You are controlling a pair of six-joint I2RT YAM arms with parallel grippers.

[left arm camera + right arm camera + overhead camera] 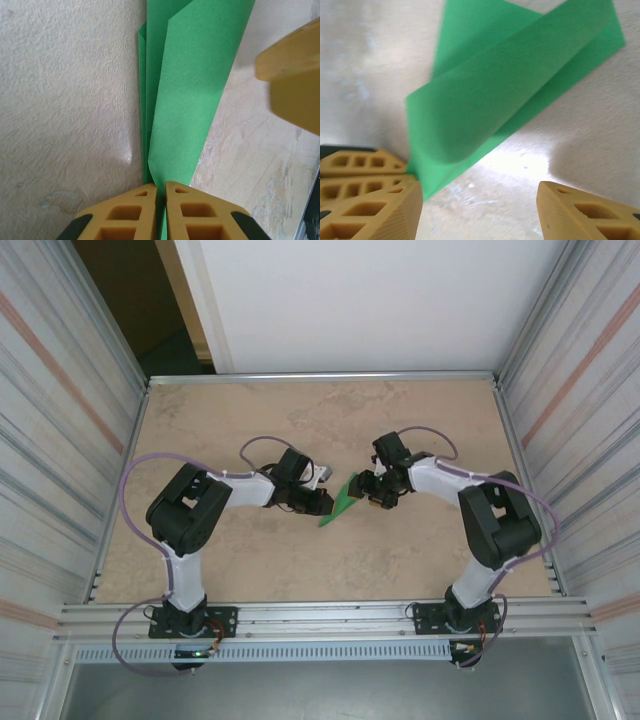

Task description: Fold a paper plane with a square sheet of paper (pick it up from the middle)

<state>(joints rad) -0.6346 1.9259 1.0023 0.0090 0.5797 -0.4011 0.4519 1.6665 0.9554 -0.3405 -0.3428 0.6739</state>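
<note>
The paper plane (pixel 343 498), a folded green wedge over the middle of the table (pixel 300 420), runs lengthwise straight out from the left gripper (pixel 161 186) clamped on its near end, with the right gripper (pixel 479 182) open alongside.

No text, label, brand, number or sign is legible in any view. The paper (pixel 190 100) is plain green and unmarked.
</note>
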